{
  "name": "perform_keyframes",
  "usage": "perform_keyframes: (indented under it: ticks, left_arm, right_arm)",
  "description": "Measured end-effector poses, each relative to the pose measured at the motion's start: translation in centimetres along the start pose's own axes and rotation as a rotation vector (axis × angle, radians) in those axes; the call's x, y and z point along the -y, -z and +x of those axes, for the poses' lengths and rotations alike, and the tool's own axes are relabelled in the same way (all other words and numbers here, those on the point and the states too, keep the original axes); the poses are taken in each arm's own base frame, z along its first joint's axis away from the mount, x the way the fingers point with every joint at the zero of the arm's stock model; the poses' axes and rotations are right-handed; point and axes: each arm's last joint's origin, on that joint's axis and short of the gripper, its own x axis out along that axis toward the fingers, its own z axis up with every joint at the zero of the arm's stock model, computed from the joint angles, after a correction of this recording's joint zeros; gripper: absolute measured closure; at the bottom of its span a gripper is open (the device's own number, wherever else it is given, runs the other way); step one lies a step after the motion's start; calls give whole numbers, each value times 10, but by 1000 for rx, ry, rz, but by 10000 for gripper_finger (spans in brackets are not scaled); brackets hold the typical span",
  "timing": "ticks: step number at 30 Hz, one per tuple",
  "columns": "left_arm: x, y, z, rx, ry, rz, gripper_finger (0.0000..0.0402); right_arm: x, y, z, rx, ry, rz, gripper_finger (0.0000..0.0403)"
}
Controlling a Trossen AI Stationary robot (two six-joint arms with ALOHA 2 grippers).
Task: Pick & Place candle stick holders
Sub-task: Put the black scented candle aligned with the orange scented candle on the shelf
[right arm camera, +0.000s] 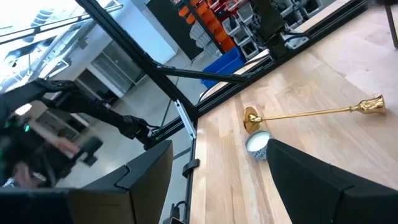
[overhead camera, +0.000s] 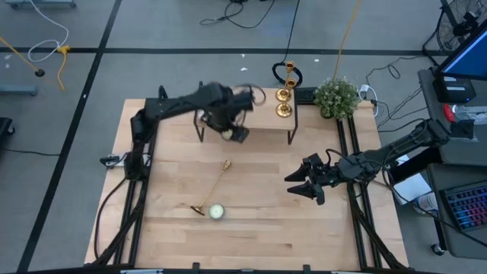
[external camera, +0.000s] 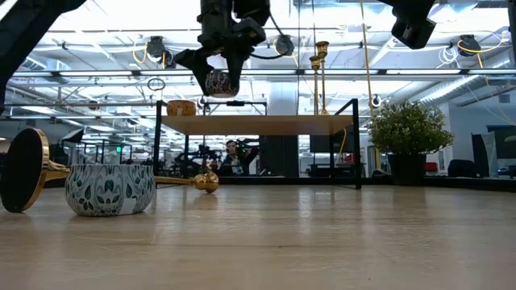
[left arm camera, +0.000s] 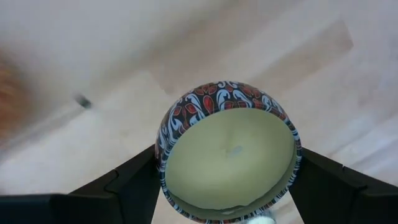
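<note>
3 gold candle stick holders: 2 upright (overhead camera: 283, 95) (overhead camera: 289, 74) on raised shelf (overhead camera: 266, 122), 1 lying flat (overhead camera: 213, 189) on surface (overhead camera: 251, 221). 3 patterned candle tins: 1 on surface (overhead camera: 217, 212), 1 on raised shelf, 1 held in left end effector (overhead camera: 227, 134). 1 potted plant (overhead camera: 336, 97). 2 arms.

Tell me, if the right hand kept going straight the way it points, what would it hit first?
Probably the frame at the table's far left side. The right hand is open, aimed that way; depth is hard to judge.
</note>
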Motion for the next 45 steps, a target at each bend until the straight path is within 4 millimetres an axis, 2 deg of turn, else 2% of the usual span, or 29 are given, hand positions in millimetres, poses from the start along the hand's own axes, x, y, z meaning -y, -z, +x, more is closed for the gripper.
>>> perform_keyframes:
  ticks: [9,15,21,25,32,45]
  left_arm:
    - [-73,-50,-43,121,83,-67,108]
    - [-114,-67,-48,136,90,-121,107]
    - [-138,-74,-51,165,41,-214,106]
    - [-146,-77,-53,170,36,-243,106]
    - [-141,-76,-52,165,45,-227,106]
    - [-127,-91,-19,84,8,-144,106]
  right_arm:
    - [1,-3,0,57,38,19,147]
    - [3,-5,0,100,81,34,147]
    - [2,-6,0,136,100,40,147]
    - [4,-7,0,144,108,40,147]
    - [6,-10,0,154,120,42,147]
    - [6,-10,0,153,117,57,147]
